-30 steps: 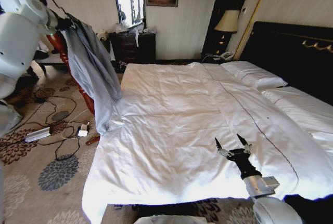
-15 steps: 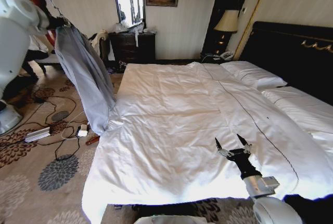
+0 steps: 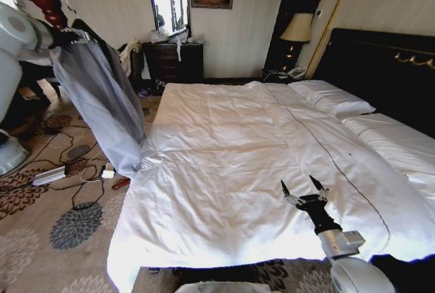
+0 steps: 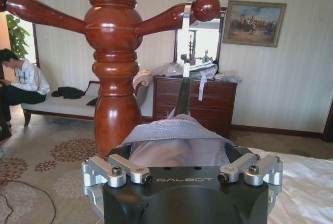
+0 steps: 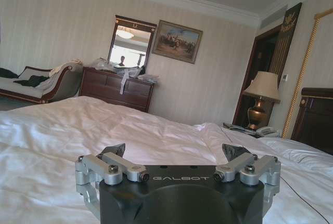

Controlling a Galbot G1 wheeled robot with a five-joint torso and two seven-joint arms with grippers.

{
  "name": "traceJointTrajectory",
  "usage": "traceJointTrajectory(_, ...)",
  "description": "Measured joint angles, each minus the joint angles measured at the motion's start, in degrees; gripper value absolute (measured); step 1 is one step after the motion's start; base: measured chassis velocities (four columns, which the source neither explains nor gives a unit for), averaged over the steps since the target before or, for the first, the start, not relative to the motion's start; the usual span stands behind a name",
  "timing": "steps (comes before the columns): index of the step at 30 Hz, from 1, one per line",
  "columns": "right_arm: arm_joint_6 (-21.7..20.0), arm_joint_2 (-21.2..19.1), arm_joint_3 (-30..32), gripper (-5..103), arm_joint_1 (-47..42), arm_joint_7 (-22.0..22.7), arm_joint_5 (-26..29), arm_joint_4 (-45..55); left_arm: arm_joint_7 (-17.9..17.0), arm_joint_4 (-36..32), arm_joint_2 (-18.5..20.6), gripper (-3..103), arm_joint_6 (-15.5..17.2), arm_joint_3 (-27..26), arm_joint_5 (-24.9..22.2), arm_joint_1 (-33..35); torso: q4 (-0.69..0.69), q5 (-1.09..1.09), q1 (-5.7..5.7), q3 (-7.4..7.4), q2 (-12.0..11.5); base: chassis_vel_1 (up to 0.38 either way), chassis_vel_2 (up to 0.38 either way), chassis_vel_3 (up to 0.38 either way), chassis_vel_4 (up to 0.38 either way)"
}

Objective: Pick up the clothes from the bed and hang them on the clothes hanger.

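A: What is seen to have changed in the last second?

B: The grey garment has been carried farther to the robot's left, away from the bed. A second ago it was hanging close to the mattress corner; now it hangs near the red-brown coat stand. Only its lower hem is still near the bed edge, and it cannot be told whether the duvet is touched there.

A: By what was it carried?

B: By the left gripper, which is kept high at the left side of the head view. The garment is already put on the black hanger, and in the left wrist view the waistband is seen just in front of the gripper. The fingers are opened and not clenched on the hanger.

A: And the silver hook?

B: The hook is seen already laid over the knobbed arm of the stand. The weight is carried by the peg.

A: What is meant by this for the task?

B: The picking from the bed is judged as done, and the hanging is nearly finished.

A: And the other arm?

B: The right gripper has not been moved; it is kept low over the duvet near the foot of the bed, with its fingers spread apart and nothing between them.
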Motion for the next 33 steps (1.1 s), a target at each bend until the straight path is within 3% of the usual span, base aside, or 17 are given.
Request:
traceJointTrajectory(4, 0.0, 0.0, 0.0, 100, 0.0, 0.0, 0.0, 0.0, -1.3, -2.4, 2.0, 100, 0.0, 0.7, -2.9, 0.4, -0.02, 0.01, 0.00, 0.00, 0.0, 0.000, 0.000, 0.000, 0.000)
traceJointTrajectory(10, 0.0, 0.0, 0.0, 100, 0.0, 0.0, 0.0, 0.0, -1.4, -5.4, 4.5, 100, 0.0, 0.1, -3.6, 2.7, 0.00, -0.03, 0.01, 0.00, 0.0, 0.000, 0.000, 0.000, 0.000)
traceJointTrajectory(13, 0.0, 0.0, 0.0, 100, 0.0, 0.0, 0.0, 0.0, -1.9, -9.2, 7.2, 100, 0.0, -2.7, -3.8, 6.2, -0.01, 0.00, 0.00, 0.00, 0.0, 0.000, 0.000, 0.000, 0.000)
traceJointTrajectory(21, 0.0, 0.0, 0.0, 100, 0.0, 0.0, 0.0, 0.0, -3.0, -12.4, 9.8, 100, 0.0, -8.4, -4.0, 9.8, -0.01, 0.00, 0.00, 0.00, 0.0, 0.000, 0.000, 0.000, 0.000)
traceJointTrajectory(26, 0.0, 0.0, 0.0, 100, 0.0, 0.0, 0.0, 0.0, -2.9, -12.7, 10.4, 100, 0.0, -8.9, -4.2, 8.9, 0.00, -0.01, 0.00, 0.00, 0.0, 0.000, 0.000, 0.000, 0.000)
traceJointTrajectory(33, 0.0, 0.0, 0.0, 100, 0.0, 0.0, 0.0, 0.0, -2.6, -12.4, 10.0, 100, 0.0, -4.5, -4.3, 2.8, 0.01, 0.00, 0.00, 0.00, 0.0, 0.000, 0.000, 0.000, 0.000)
